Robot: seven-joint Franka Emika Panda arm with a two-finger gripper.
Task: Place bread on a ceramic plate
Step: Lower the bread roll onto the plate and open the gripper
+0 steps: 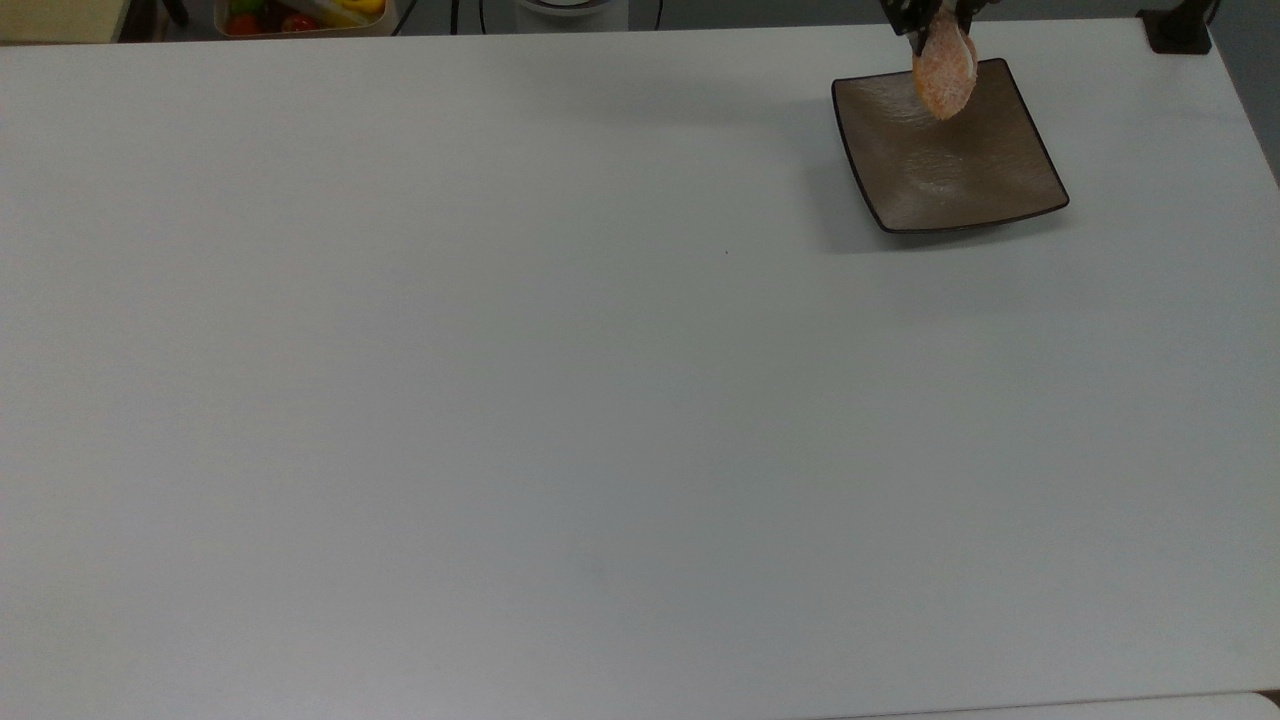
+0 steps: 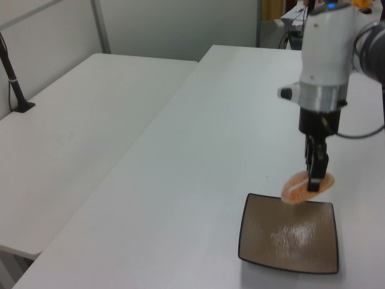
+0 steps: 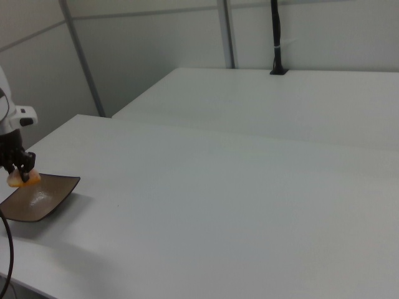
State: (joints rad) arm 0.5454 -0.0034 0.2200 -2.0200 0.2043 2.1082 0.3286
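The orange-tan bread [image 1: 944,72] [image 2: 299,188] [image 3: 17,179] hangs in the air, pinched in my gripper [image 1: 938,22] [image 2: 315,180] [image 3: 19,174], which is shut on it. It hovers over the far edge of the square brown-grey ceramic plate [image 1: 985,175] [image 2: 283,241] [image 3: 43,199], apart from the plate's surface. The plate lies flat on the white table, at the top view's upper right and at the left view's lower right. Nothing lies on the plate.
The white table [image 1: 500,400] stretches wide to the top view's left. A tray of colourful fruit [image 1: 300,14] sits beyond its far edge. A second white table [image 2: 78,132] stands beside it in the left view. A black post base [image 1: 1180,30] stands at the far right corner.
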